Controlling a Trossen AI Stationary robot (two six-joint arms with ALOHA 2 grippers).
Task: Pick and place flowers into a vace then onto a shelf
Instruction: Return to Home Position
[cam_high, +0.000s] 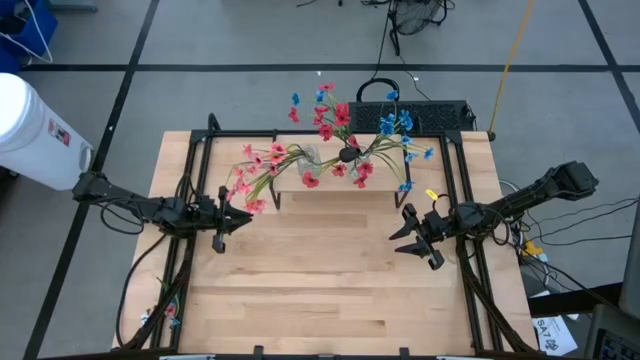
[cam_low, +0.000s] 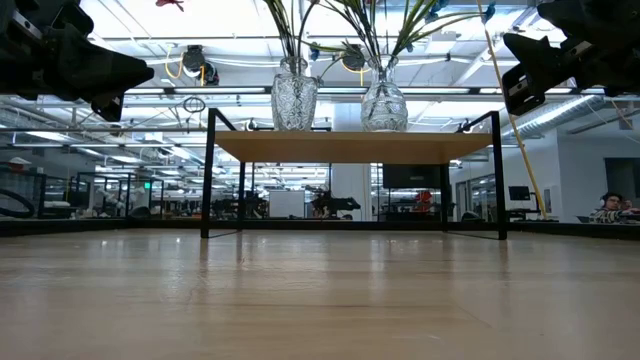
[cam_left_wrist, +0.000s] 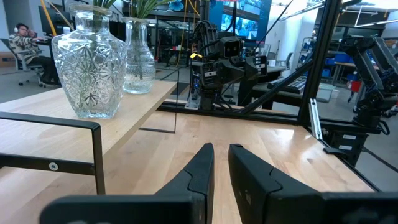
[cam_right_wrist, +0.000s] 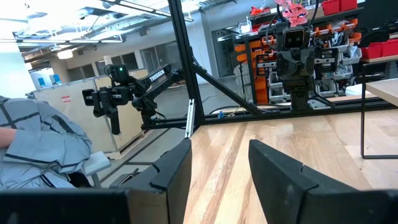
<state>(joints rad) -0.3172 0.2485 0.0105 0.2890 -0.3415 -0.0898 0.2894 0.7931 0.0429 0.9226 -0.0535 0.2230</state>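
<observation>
We start at the left hand (cam_high: 243, 215): it hangs above the counter (cam_high: 320, 290) near the left edge, short of the shelf's left end. Its fingers (cam_left_wrist: 200, 168) sit close together with only a slit between them, and nothing is in it. The right hand (cam_high: 398, 233) hovers opposite, near the right edge. Its fingers (cam_right_wrist: 174, 174) are partly open and it is empty too. Both point inward at each other across bare wood. We read that as parking, with the arms low, level and out of the way of the display.

Moving outward, the shelf (cam_low: 350, 146) stands at the middle of the counter's back edge. Two cut-glass vases stand upright on it side by side, the left vase (cam_low: 294, 95) and the right vase (cam_low: 384, 100), apart from each other. Most of the flowers are up there, but a few lie at the counter's front left corner. The pink spray (cam_high: 250, 175) arches out toward the left edge, the red spray (cam_high: 335, 120) fans over the middle and the blue spray (cam_high: 395, 122) leans right. We cannot tell from these views which stems sit in which vase.

With a few stems still on the counter, we cannot tell whether the placing is done. If it is, only the arms' retreat remains, and their one hazard would be brushing the drooping pink blossoms.
</observation>
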